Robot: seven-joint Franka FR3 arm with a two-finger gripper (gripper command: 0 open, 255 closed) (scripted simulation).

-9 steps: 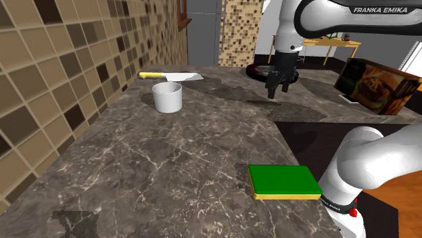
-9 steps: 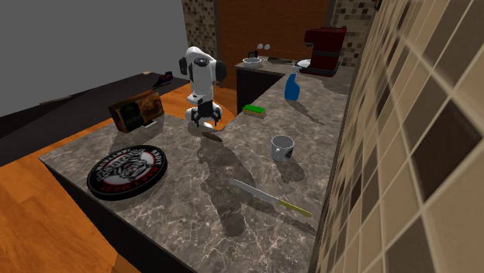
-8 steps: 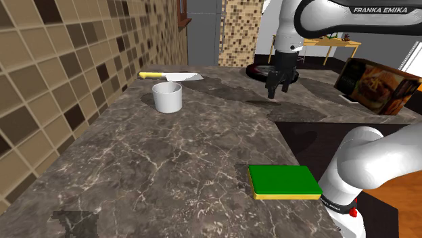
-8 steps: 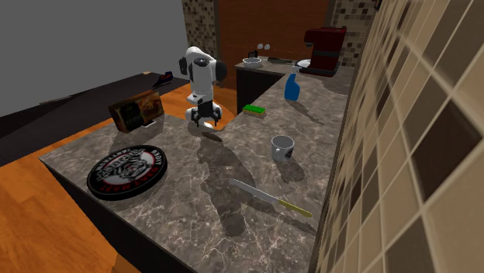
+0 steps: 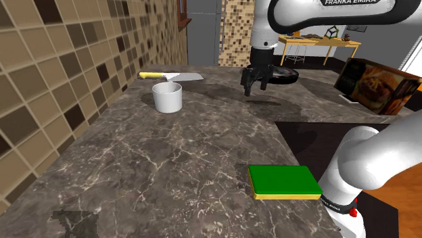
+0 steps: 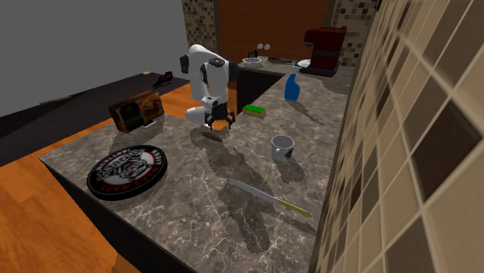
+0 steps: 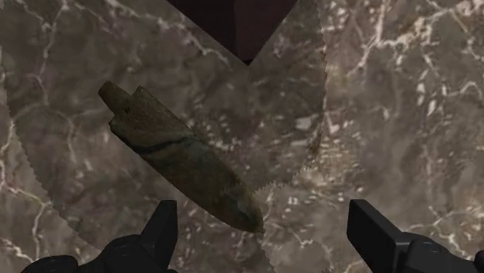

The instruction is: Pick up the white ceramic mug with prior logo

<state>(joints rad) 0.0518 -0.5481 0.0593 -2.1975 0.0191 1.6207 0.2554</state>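
One tool (image 5: pixel 255 88), fingers (image 7: pixel 163 229) spread (bases cropped) | mug (image 5: pixel 167 97) apart; logo indiscernible

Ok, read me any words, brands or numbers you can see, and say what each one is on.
"FRANKA EMIKA": on the arm, clipped by the shoulder view's top edge.
Tray: pale lettering around its round black face, too blurred to read.
Box: printed picture, any wording too blurred to read.
Mug: nothing readable on it.
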